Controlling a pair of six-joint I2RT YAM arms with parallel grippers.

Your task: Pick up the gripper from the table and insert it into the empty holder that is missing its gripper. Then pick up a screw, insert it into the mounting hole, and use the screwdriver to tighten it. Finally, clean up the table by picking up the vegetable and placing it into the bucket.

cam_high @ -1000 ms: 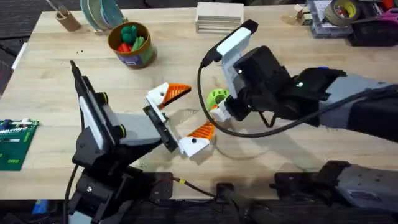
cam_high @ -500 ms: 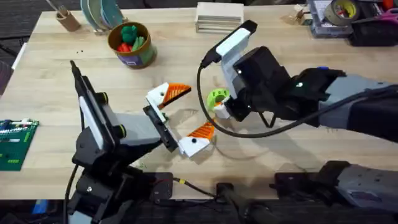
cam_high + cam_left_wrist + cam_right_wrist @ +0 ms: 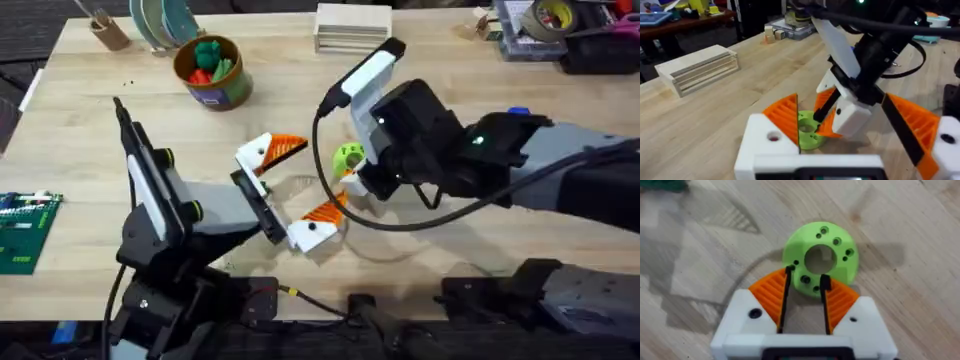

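Your right gripper (image 3: pixel 347 183) is lowered over the middle of the counter (image 3: pixel 470 120), directly at the lime-green ring disc (image 3: pixel 348 156). In the right wrist view, its fingers (image 3: pixel 771 294) stand slightly apart with a narrow gap between the orange ribbed pads, and the ring disc (image 3: pixel 821 259) lies on the wood touching the pad tips; nothing is pinched between them.

Your left gripper (image 3: pixel 290 190) rests low near the counter's centre with its fingers spread wide: one white finger with an orange pad (image 3: pixel 283 147) points toward the ring disc, the other (image 3: pixel 325 212) lies just beside the right gripper. In the left wrist view, the right gripper (image 3: pixel 826 119) stands between the left arm's two orange pads, with the ring disc (image 3: pixel 807 131) under it.

The bucket (image 3: pixel 209 72) stands at the far left of the counter, well apart from both arms, with the vegetable (image 3: pixel 209 51) already inside it beside a red item. A green circuit board (image 3: pixel 22 230) lies at the left edge.
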